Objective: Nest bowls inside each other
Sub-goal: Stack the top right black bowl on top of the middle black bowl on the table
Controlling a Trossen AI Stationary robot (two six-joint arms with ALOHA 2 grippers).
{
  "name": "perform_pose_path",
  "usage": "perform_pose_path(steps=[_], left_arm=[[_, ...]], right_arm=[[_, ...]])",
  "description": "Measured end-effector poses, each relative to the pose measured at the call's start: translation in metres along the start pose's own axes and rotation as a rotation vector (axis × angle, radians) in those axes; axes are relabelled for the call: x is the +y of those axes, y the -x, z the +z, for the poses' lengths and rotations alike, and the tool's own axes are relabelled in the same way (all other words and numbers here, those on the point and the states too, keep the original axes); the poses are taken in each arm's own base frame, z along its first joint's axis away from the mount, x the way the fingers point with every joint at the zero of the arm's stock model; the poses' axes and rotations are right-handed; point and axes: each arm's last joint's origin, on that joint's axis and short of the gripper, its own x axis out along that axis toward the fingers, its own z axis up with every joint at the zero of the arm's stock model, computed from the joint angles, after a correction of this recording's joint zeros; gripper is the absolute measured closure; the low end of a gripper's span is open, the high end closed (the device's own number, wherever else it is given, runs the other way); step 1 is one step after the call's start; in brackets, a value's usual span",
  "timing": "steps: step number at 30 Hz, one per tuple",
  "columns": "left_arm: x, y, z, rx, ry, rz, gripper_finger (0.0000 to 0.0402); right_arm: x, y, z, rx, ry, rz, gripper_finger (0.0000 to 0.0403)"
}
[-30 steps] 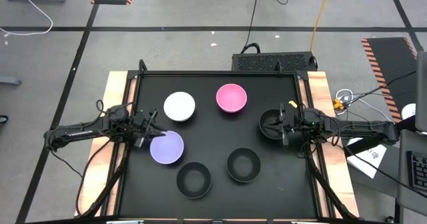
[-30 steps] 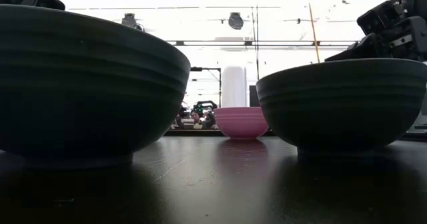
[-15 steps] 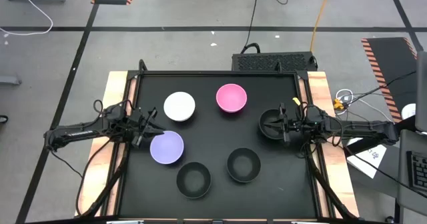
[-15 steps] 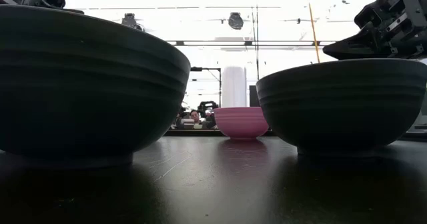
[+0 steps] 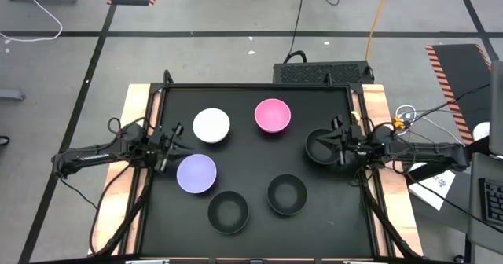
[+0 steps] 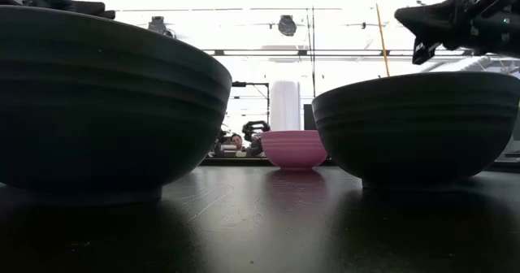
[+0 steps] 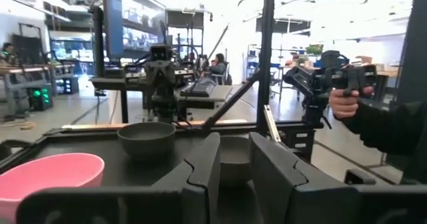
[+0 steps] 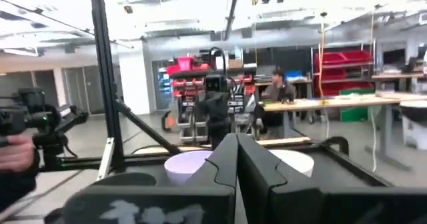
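Hovering our closed, empty right gripper (image 5: 336,148) over the right-hand black bowl (image 5: 321,147), we keep the slightly parted, empty left gripper (image 5: 174,144) between white bowl (image 5: 211,126) and purple bowl (image 5: 196,174), nothing nested.

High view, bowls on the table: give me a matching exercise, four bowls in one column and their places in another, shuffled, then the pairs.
Bowls:
1. white bowl
2. pink bowl
3. lavender bowl
4. black bowl at the right gripper

Places:
A. nearest the table's right edge
B. far side, right of the white one
C. just in front of the left gripper, near side
D. far side, left of the pink one

Pairs: 1-D, 2-B, 3-C, 4-A
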Motion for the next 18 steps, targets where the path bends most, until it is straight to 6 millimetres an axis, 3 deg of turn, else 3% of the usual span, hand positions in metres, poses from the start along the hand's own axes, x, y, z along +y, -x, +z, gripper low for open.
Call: perform_pose_path(steps=[2, 9, 13, 18], left_arm=[[0.0, 0.0, 0.001, -0.008, -0.004, 0.007, 0.0321], [0.0, 0.0, 0.001, -0.008, -0.02, 0.014, 0.0321], [0.001, 0.0, 0.001, -0.007, -0.042, 0.033, 0.0321], [0.001, 0.0, 0.001, -0.011, -0.052, 0.041, 0.0321]], right_arm=[[-0.003, 0.0, -0.009, 0.109, -0.032, -0.037, 0.0403], [-0.01, 0.003, 0.033, 0.406, 0.008, -0.399, 0.0403], [-0.007, 0.004, 0.057, 0.398, 0.001, -0.418, 0.0391], [-0.007, 0.006, 0.056, 0.428, -0.006, -0.425, 0.0361]])
